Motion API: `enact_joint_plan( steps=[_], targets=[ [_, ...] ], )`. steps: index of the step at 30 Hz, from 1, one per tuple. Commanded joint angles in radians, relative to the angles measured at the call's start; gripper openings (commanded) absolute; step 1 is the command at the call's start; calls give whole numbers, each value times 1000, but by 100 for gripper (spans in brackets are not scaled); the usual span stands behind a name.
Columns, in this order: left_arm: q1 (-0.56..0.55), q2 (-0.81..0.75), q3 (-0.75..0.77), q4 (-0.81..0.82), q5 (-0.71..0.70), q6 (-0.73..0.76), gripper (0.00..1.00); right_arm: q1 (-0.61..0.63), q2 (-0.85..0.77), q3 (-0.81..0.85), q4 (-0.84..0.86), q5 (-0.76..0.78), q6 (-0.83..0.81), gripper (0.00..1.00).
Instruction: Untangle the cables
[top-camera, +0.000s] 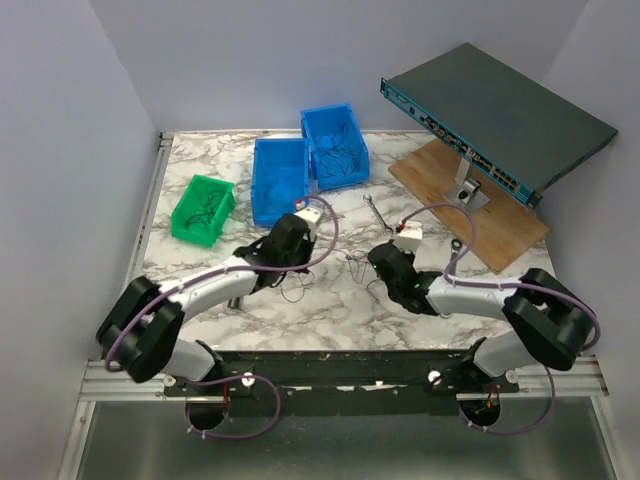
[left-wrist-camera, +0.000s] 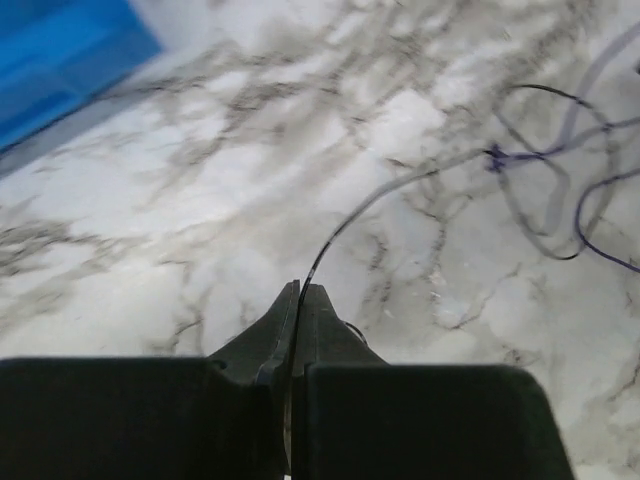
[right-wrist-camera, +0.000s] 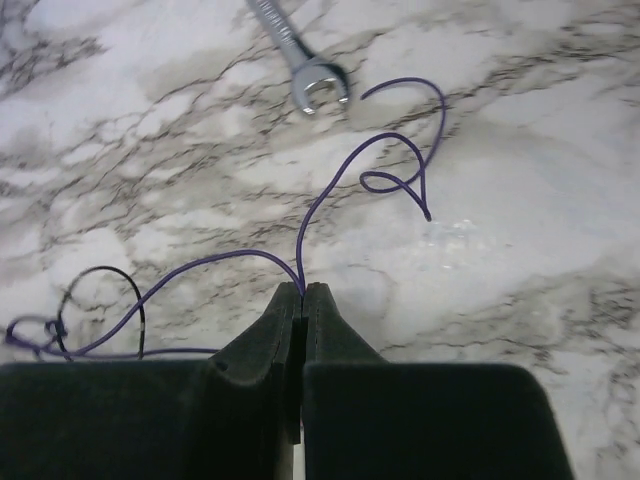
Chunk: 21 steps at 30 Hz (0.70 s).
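Nothing could be read in any of the three views: no word, brand, number or sign was legible. The only likely place for lettering was the front panel of the network switch (top-camera: 470, 140), seen from the top camera, where small pale marks sat along the row of ports. They were too small and blurred to make out as letters or digits. The two wrist views showed no printed or marked surface.
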Motion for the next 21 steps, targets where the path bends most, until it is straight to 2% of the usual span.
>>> enact_joint_plan(
  steps=[1, 5, 11, 15, 18, 21],
  targets=[
    [108, -228, -161, 123, -237, -156, 0, -11, -106, -53, -122, 267, 197, 1],
    [265, -444, -343, 220, -234, -285, 0, -52, -217, -118, -169, 331, 312, 1],
    [304, -656, -471, 269, -295, -331, 0, -87, -300, -169, -150, 303, 325, 1],
    [305, -698, -465, 188, -407, -377, 0, -89, -290, -160, -161, 319, 328, 1],
    [310, -767, -469, 92, -551, -470, 0, -93, -313, -157, -227, 361, 391, 1],
    [329, -856, -516, 52, -615, -532, 0, -100, -359, -175, -301, 413, 493, 1]
  ],
)
